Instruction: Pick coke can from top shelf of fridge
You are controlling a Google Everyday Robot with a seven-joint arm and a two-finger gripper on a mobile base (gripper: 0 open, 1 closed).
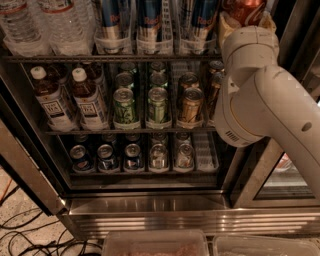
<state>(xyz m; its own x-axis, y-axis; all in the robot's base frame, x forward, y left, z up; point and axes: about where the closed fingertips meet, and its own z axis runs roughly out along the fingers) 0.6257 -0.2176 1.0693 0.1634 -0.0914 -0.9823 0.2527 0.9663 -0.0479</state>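
The red coke can (248, 7) shows at the top right edge, at the level of the top shelf (100, 58), a dark wire rack with clear lane trays. My gripper (245, 19) is at the right end of that shelf, with a pale finger on each side of the can, closing on it. Only the can's lower part is in view. My white arm (270, 105) rises from the lower right and covers the right side of the fridge (150, 205).
Blue-and-silver cans (150, 20) and water bottles (20, 25) share the top shelf. Below stand tea bottles (50, 102), green cans (124, 105) and gold cans (191, 105). The lowest rack holds several cans (132, 157). Plastic tubs (155, 245) and floor cables (20, 235) lie in front.
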